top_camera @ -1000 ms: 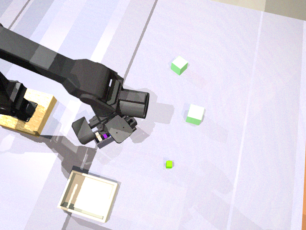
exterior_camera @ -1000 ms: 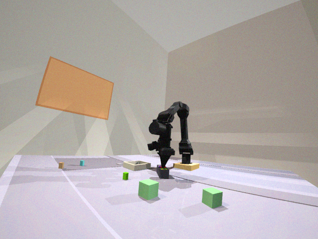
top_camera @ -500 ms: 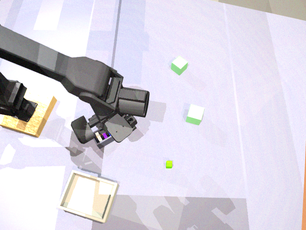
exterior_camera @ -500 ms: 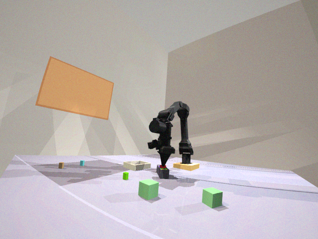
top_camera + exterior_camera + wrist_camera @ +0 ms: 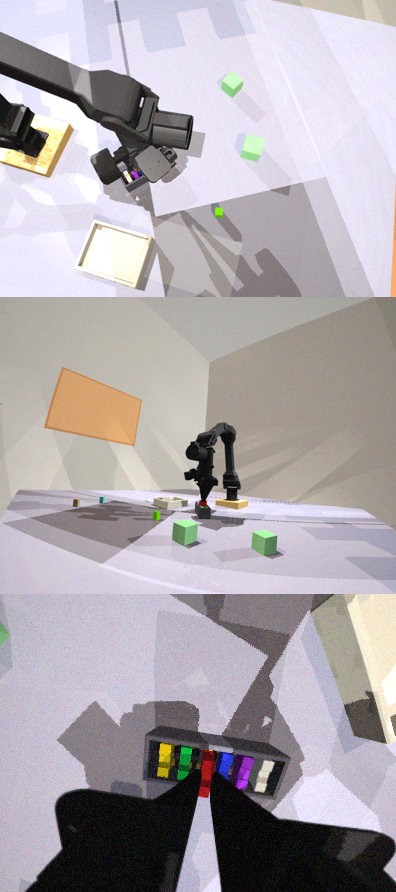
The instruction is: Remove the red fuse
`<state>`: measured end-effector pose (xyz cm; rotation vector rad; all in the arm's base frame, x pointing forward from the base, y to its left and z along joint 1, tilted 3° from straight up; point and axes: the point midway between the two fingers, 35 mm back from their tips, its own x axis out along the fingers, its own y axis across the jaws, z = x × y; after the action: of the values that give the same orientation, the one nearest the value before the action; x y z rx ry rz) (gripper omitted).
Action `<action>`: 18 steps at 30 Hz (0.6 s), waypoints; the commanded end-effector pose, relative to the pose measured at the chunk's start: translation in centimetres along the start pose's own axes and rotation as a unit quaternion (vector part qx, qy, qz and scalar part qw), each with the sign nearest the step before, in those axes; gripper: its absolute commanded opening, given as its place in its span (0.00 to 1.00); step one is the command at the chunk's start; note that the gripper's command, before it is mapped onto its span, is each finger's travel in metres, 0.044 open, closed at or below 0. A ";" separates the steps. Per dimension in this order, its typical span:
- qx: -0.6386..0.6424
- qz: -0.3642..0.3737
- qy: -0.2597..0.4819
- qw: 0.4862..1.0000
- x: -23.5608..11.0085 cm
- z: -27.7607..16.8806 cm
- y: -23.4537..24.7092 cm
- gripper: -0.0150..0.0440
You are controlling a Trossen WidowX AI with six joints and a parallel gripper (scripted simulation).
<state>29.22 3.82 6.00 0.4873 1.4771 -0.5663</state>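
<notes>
My gripper (image 5: 203,500) (image 5: 205,776) is shut on the red fuse (image 5: 203,503) (image 5: 205,786), which stands out above the fuse block (image 5: 137,183) (image 5: 204,513) (image 5: 172,734). Whether its lower end is fully clear of the block is hard to tell. The yellow fuse (image 5: 164,759), green fuse (image 5: 184,761), blue fuse (image 5: 224,764), purple fuse (image 5: 243,771) (image 5: 135,174) and white fuse (image 5: 264,775) (image 5: 127,176) sit in the block. The fingertips are just above the block, between green and blue. The cream tray (image 5: 112,255) (image 5: 164,505) (image 5: 336,669) is empty. In the top view the arm hides the fingertips and red fuse.
Two pale green cubes (image 5: 252,148) (image 5: 184,532) and a small lime block (image 5: 219,212) (image 5: 156,515) stand on the table. A brown block (image 5: 76,502) and a cyan block (image 5: 102,499) are farther off. An orange panel (image 5: 96,407) is behind. The arm stands on a wooden base (image 5: 57,140) (image 5: 237,504).
</notes>
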 end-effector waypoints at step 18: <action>0.000 0.002 0.000 1.000 -1.2 0.0 0.0 0.25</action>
<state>29.19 3.86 6.88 0.4860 1.4777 -0.5653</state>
